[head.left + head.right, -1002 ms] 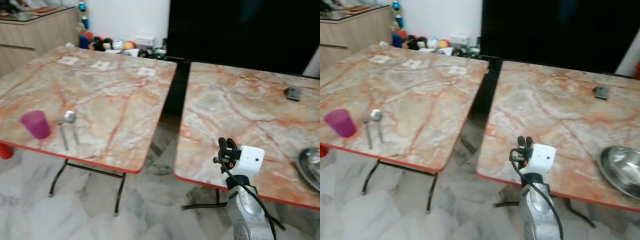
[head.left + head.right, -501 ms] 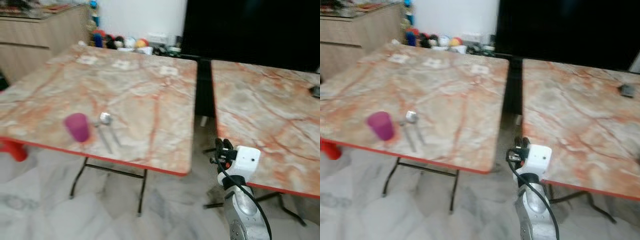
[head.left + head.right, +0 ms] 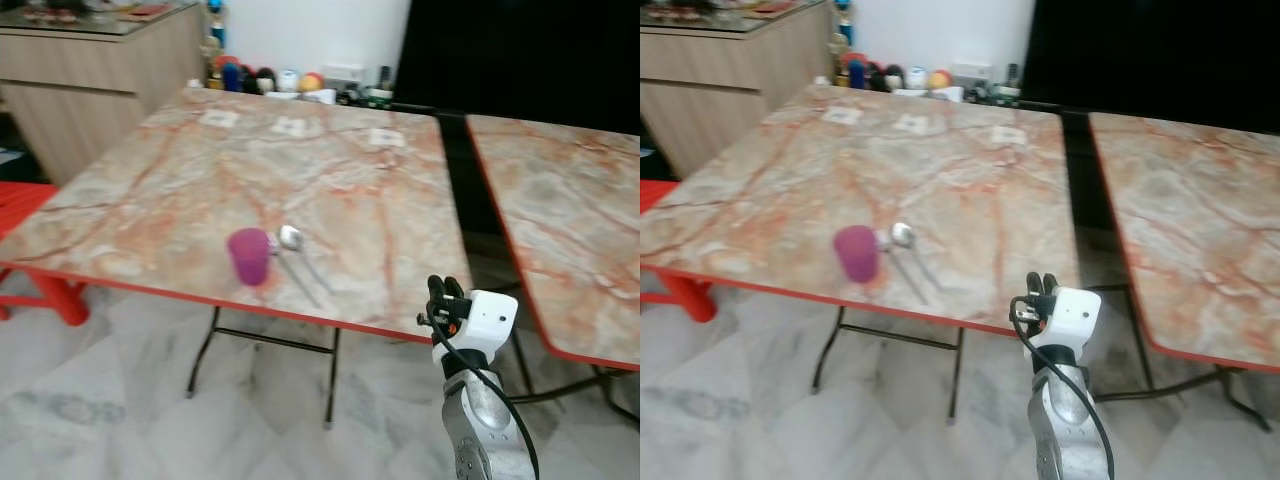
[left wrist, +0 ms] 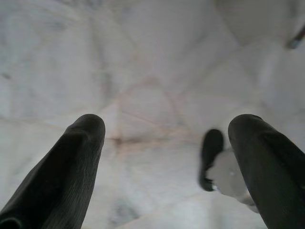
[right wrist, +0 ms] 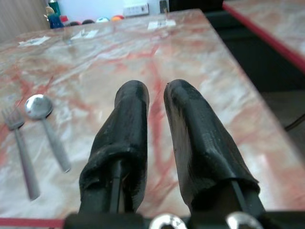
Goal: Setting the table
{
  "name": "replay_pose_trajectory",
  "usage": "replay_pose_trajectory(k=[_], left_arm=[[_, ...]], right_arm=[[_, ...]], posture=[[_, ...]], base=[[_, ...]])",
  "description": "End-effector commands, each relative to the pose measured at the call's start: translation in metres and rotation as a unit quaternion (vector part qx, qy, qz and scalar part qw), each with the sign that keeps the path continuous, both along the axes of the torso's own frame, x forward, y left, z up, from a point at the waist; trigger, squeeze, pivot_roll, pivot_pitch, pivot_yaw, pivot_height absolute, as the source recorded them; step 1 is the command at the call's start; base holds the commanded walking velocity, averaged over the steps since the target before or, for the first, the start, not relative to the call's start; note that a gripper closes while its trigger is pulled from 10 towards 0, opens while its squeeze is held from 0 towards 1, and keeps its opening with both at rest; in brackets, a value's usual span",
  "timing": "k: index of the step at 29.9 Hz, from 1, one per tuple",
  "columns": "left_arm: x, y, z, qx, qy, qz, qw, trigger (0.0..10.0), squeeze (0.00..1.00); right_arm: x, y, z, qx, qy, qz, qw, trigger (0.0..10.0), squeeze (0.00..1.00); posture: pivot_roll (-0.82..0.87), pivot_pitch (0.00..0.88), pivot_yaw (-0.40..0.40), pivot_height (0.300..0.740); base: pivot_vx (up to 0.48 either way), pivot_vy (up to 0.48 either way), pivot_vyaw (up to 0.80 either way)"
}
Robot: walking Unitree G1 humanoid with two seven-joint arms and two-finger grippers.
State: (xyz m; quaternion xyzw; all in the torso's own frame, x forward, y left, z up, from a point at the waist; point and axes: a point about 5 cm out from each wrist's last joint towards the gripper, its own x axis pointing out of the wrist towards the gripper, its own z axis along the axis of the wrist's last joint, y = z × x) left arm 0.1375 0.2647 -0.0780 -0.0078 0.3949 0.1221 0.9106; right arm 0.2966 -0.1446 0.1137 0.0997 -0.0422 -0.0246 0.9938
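Note:
A purple cup [image 3: 248,257] stands near the front edge of the left marble table [image 3: 200,170]. Just to its right lie a spoon [image 3: 292,239] and a fork [image 3: 274,246], side by side; the spoon [image 5: 38,106] and fork [image 5: 11,117] also appear in the right wrist view. My right gripper [image 3: 440,291] is raised in front of this table's near right corner, shut, with nothing between its fingers [image 5: 131,102]. My left gripper [image 4: 169,126] hangs open over the pale marble floor.
A second marble table [image 3: 570,220] stands to the right across a dark gap [image 3: 463,190]. A wooden counter [image 3: 100,60] is at the back left, a red stool [image 3: 30,205] at the left. Paper slips [image 3: 290,127] lie on the far table side; balls and bottles [image 3: 285,80] line the wall.
The whole view has swung to the left: the left table with cup, spoon and fork sits nearer the middle, and the metal bowl has left the picture. The right gripper has moved left too.

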Motion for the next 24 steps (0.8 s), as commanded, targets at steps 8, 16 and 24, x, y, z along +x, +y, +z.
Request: replay_pose_trajectory(k=[8, 16, 24], left_arm=[[-0.0036, -0.0056, -0.0034, -0.008, 0.007, 0.001, 1.000, 10.0, 0.00], [-0.0045, -0.0072, -0.0042, -0.008, 0.008, 0.001, 1.000, 10.0, 0.00], [-0.0056, -0.0069, -0.0045, -0.008, 0.010, 0.000, 1.000, 10.0, 0.00]], right_arm=[[-0.0019, -0.0079, -0.0032, 0.000, 0.006, -0.016, 1.000, 10.0, 0.00], [-0.0012, -0.0064, -0.0033, 0.002, 0.007, -0.014, 1.000, 10.0, 0.00], [-0.0005, -0.0081, -0.0024, -0.005, 0.004, -0.015, 1.000, 10.0, 0.00]], posture=[[0.04, 0.112, -0.023, 0.740], [0.05, 0.113, -0.024, 0.740], [0.04, 0.113, -0.023, 0.740]], base=[[0.000, 0.000, 0.00], [0.000, 0.000, 0.00], [0.000, 0.000, 0.18]])
